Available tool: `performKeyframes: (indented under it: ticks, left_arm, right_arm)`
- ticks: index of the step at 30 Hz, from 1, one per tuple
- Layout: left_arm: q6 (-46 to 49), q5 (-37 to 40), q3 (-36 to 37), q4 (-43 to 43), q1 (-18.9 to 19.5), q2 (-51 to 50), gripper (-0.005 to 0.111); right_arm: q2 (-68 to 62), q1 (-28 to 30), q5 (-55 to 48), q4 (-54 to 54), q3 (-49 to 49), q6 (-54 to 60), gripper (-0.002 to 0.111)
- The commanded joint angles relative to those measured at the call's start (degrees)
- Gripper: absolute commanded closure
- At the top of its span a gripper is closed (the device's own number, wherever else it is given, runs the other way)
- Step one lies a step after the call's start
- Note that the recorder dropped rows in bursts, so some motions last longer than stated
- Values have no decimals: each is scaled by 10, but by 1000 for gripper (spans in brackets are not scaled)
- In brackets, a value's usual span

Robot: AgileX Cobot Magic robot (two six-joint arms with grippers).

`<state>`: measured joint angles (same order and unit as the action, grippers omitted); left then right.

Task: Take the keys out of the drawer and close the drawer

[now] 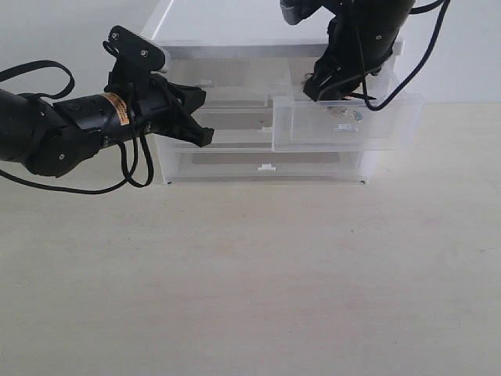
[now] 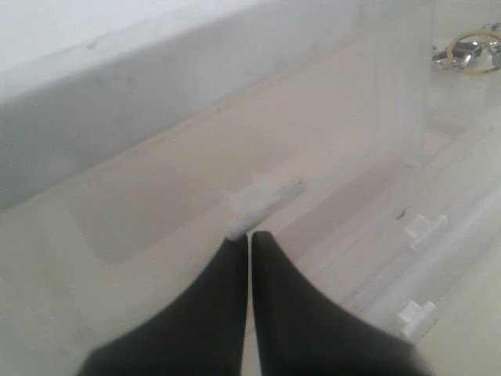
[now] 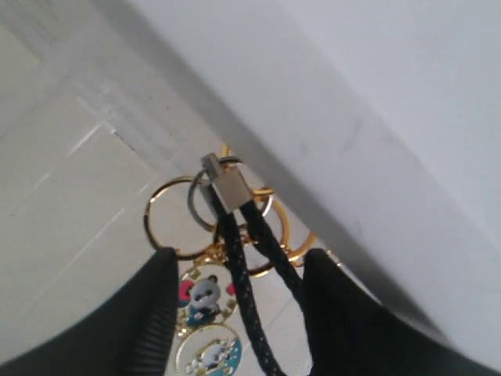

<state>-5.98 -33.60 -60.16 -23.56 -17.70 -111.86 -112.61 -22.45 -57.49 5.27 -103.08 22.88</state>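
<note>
Nearest, at ten o'clock: left gripper pressed together, tips just beside a white tab handle. Farther back, at one o'clock: the drawer pulled out, the keys lying inside. Reaching down into it, right gripper spread, one finger on each side of the bunch.

Right gripper hangs inside the pulled-out drawer.

The keys blur behind the drawer wall. Their strap runs off-frame between my right fingers.
</note>
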Motion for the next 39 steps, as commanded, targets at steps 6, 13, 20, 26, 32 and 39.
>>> performKeyframes:
  ticks: [6, 13, 20, 26, 32, 39]
  left_arm:
    - [-9, -11, -26, 91, 17, -5, 103]
    - [-9, -11, -26, 91, 17, -5, 103]
    - [-9, -11, -26, 91, 17, -5, 103]
    - [-9, -22, -26, 91, 17, -5, 103]
    - [-9, -29, -26, 91, 17, -5, 103]
    - [-9, -27, -26, 91, 17, -5, 103]
  right_arm:
    - [-1, 7, 37, 31, -3, -12, 67]
    - [-7, 7, 31, 30, -2, -19, 52]
    - [-35, 7, 33, 31, -2, -24, 52]
    - [-33, 7, 33, 52, -3, -29, 98]
    - [-27, 6, 16, 71, -3, -31, 108]
    - [21, 5, -11, 60, -3, -27, 108]
